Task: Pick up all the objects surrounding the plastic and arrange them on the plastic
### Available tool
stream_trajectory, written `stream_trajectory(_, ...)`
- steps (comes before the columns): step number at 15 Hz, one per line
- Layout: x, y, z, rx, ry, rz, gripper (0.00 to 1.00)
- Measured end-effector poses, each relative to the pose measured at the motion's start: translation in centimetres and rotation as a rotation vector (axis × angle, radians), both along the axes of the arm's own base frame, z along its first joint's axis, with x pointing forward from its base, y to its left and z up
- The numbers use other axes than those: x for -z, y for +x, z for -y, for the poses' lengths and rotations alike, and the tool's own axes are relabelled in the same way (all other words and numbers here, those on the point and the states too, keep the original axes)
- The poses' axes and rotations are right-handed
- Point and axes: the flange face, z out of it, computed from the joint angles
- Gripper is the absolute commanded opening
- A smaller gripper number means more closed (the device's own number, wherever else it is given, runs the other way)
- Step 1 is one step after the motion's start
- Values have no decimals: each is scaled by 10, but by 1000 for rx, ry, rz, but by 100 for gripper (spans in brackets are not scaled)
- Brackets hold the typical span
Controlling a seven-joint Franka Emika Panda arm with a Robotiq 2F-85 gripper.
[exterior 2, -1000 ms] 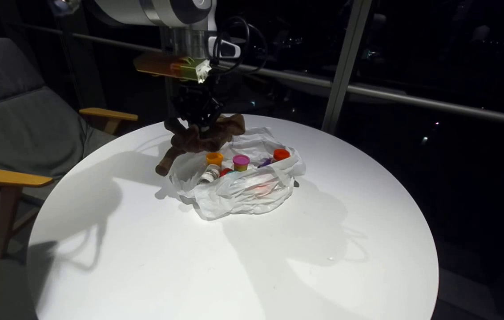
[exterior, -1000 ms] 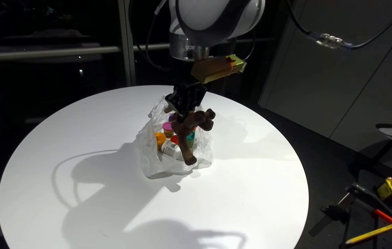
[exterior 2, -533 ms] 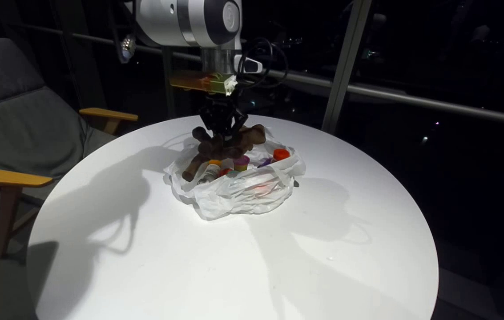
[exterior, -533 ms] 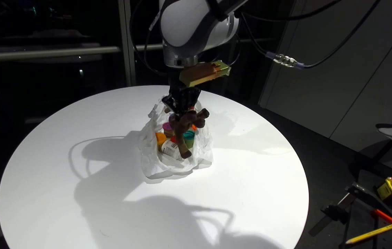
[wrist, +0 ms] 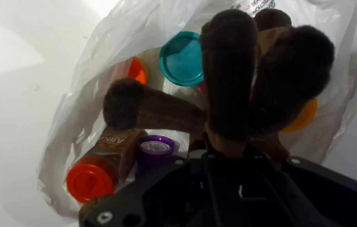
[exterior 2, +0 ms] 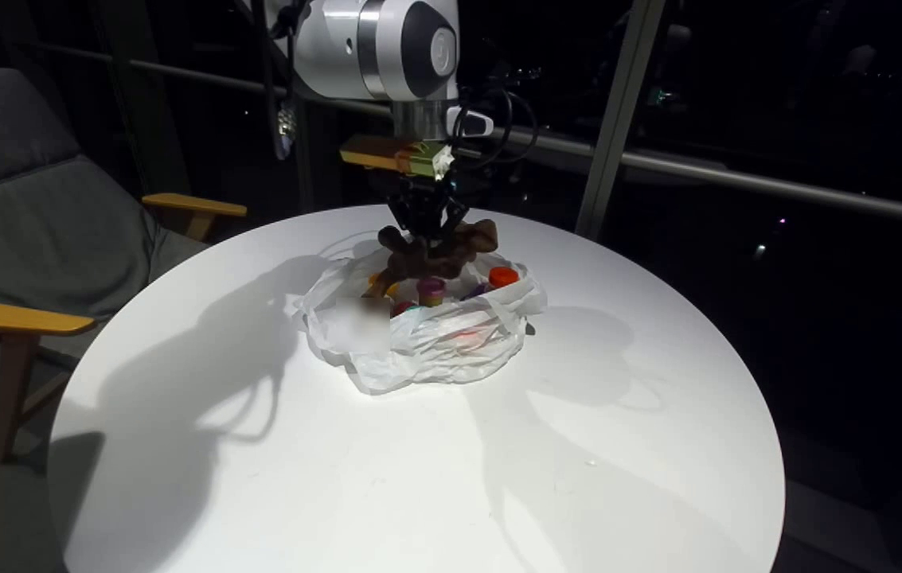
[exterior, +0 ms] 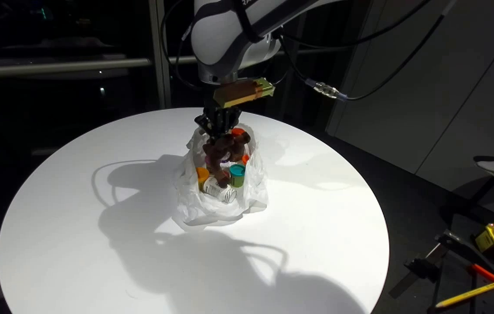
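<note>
The arm [exterior 2: 337, 54] is bent above the scene, its gripper [exterior 2: 430, 239] pointing down, jaws clamped on one brown plush toy [wrist: 228, 78] over the crumpled white plastic bag [exterior 2: 451, 356], which holds one white bottle [exterior: 219, 191], one red-capped jar [wrist: 105, 165] and at least five small coloured tubs [exterior: 237, 175], one of them teal-lidded.

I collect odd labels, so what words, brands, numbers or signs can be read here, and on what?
"AJIKA": the jar, wrist view; the smaller line by it is blurred.
"SEA" and "ECTION", cut short: the white bottle, wrist view.
"RA", cut short: the robot arm, an exterior view.
Too small or blurred: print on the purple cup and the bottle's side.
</note>
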Motion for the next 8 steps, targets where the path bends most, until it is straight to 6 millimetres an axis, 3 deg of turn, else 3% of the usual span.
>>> stream_trajectory(7,33,6,-11,31,82,-69,13)
stream_trajectory(8,37,7,-12,35,91,-76,38)
